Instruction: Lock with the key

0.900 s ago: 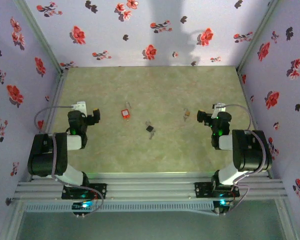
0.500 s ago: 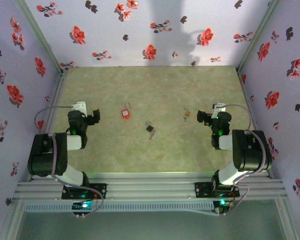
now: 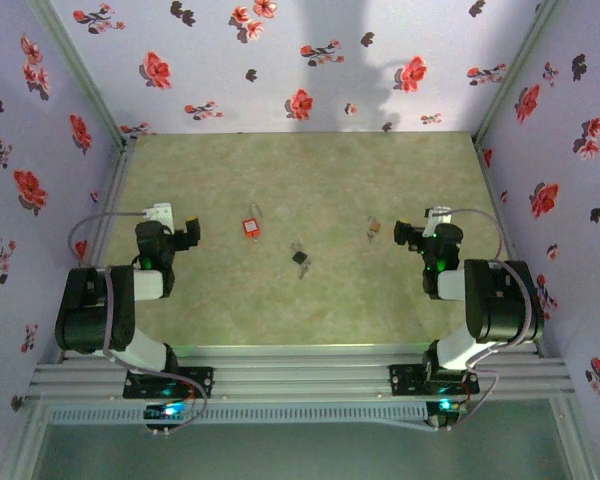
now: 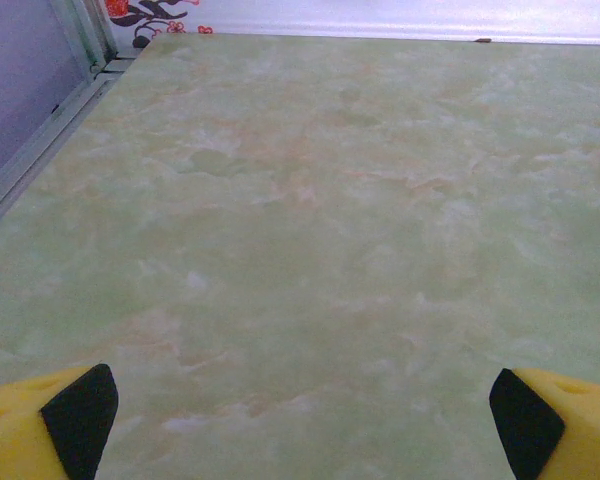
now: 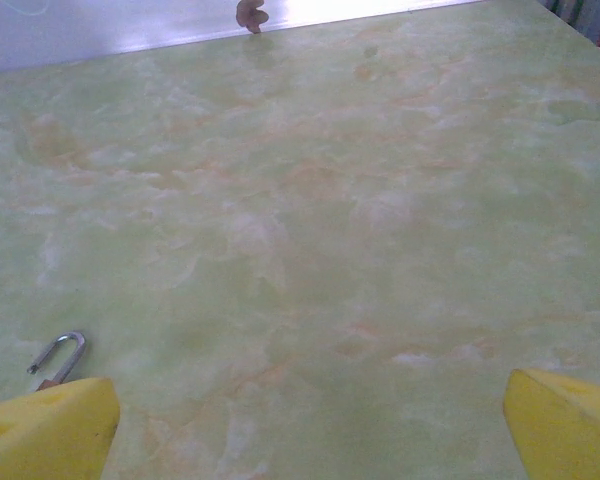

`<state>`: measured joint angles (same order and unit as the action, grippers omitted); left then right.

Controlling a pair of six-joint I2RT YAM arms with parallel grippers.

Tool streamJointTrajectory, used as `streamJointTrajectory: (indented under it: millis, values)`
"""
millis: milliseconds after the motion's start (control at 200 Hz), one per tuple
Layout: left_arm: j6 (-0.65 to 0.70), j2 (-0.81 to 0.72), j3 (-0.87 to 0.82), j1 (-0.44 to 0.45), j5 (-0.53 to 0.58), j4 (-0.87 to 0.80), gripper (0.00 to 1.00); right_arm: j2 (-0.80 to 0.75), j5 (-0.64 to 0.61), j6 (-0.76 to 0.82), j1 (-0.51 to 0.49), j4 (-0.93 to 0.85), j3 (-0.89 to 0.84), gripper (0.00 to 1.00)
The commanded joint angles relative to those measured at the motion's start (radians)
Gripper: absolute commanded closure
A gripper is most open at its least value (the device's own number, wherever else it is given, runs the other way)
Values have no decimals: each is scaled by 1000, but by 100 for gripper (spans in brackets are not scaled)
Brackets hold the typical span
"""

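Note:
A small red padlock (image 3: 251,226) lies on the green table left of centre. A dark-headed key (image 3: 300,258) on a ring lies near the middle. A small brown padlock (image 3: 373,229) lies further right; its silver shackle (image 5: 58,357) shows beside my right gripper's left finger (image 5: 50,432). My left gripper (image 3: 190,233) (image 4: 300,425) rests at the left, open, with bare table between its yellow fingers (image 4: 30,440). My right gripper (image 3: 404,236) (image 5: 310,425) rests at the right, open and holding nothing, a short way right of the brown padlock.
Flowered walls (image 3: 300,60) enclose the table (image 3: 310,170) on three sides. A metal frame rail (image 4: 40,130) runs along the left edge. The arm bases stand on an aluminium rail (image 3: 300,375) at the near edge.

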<state>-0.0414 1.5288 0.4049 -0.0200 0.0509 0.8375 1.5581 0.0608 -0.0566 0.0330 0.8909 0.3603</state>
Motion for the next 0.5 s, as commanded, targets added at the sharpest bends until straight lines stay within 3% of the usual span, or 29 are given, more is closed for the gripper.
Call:
streamJointTrajectory:
  millis: [0, 210, 285, 340, 410, 495]
  values:
    - [24, 9, -8, -2, 4, 31, 0, 2, 11, -8, 1, 19, 21, 1]
    - [16, -9, 2, -3, 36, 10, 0, 2, 12, -7, 1, 20, 19, 1]
    - [16, -109, 70, 0, 71, -196, 0, -36, 9, -3, 1, 13, 22, 1]
    - [16, -167, 148, 6, 71, -345, 0, -143, -34, -11, -9, -185, 64, 1]
    - [-163, -250, 163, 10, 99, -351, 0, -253, -64, -47, -28, -424, 157, 1]
    - [-302, -324, 190, 26, 93, -353, 0, -343, 45, -117, -39, -424, 179, 1]
